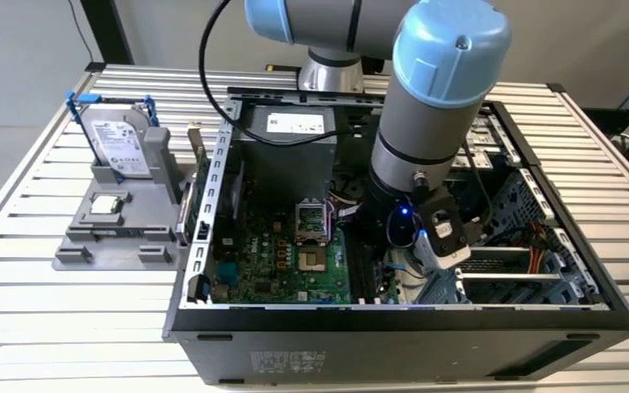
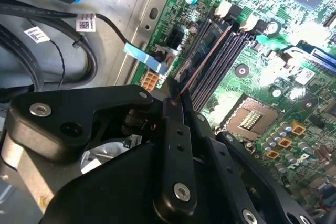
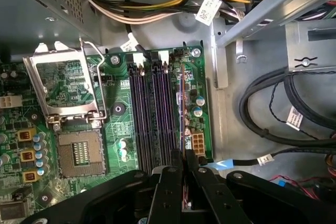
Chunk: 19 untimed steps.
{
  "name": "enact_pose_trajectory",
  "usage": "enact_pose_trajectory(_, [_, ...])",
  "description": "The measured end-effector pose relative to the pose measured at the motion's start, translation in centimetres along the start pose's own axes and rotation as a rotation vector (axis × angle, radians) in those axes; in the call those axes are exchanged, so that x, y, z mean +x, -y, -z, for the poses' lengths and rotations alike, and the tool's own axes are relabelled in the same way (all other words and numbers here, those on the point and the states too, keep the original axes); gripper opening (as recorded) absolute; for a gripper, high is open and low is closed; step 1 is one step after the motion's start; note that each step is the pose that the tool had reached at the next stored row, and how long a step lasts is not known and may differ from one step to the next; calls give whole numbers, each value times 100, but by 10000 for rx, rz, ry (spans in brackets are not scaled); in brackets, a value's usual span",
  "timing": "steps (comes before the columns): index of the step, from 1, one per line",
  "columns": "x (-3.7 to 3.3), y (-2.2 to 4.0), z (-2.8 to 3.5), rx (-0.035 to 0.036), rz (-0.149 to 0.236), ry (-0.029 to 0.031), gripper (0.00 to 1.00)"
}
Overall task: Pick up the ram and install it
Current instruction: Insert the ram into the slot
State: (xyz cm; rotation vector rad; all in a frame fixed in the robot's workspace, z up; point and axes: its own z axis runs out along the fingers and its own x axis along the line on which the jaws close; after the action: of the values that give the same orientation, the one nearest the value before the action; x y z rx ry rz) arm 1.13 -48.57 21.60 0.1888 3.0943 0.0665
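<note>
Exterior view, starting from its left: a silver hard drive (image 1: 118, 141) is propped in a gray stand (image 1: 112, 233) on the slatted bench (image 1: 14, 270), well apart from the arm (image 1: 435, 123). Next is the open computer case (image 1: 402, 344), and the arm reaches down into it over the green board (image 1: 282, 262).

In the first wrist view the tool (image 3: 184, 157) is pinched narrow on the ram (image 3: 182, 108). The ram stands on edge between the fingers and runs straight out ahead of them. To one side of the tool are the processor socket (image 3: 79, 153) and the empty memory slots (image 3: 149, 114). The ram lines up with the last slot in that row, and the black cables (image 3: 262, 108) loop on its far side. I cannot tell whether its lower edge is already in the slot. The second wrist view shows the same grip, with the ram seen as a thin line leading away from the tool.

The ram looks light, thin and stiff, but fragile. It would likely suffer from twisting or a crooked push. The safest hold is on the bare top edge near the middle, clear of the chips and contacts.
</note>
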Motion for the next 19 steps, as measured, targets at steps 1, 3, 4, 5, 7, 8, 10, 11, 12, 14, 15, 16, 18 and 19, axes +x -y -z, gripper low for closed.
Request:
enact_pose_trajectory(1, [1,-8,-1,-2,-1,0,0])
enact_pose_trajectory(3, [2,-19,-3,-3,0,0,0])
enact_pose_trajectory(4, [2,-19,-3,-3,1,0,0])
enact_pose_trajectory(5, [2,-19,-2,-2,2,0,0])
enact_pose_trajectory(7, [3,-20,-2,-2,27,-2,0])
enact_pose_trajectory(8, [3,-20,-4,-2,33,-3,0])
enact_pose_trajectory(10, [4,-20,-13,-3,33,-9,0])
enact_pose_trajectory(11, [3,-20,-13,-3,33,-9,0])
enact_pose_trajectory(12, [2,-20,-13,-3,34,-9,0])
enact_pose_trajectory(14, [2,-20,-14,-3,46,-18,0])
enact_pose_trajectory(15, [2,-20,-14,-2,64,-33,0])
enact_pose_trajectory(16, [2,-20,-13,-2,91,-50,0])
enact_pose_trajectory(18, [2,-20,-5,0,198,-81,0])
enact_pose_trajectory(19, [1,-20,3,-1,232,-93,0])
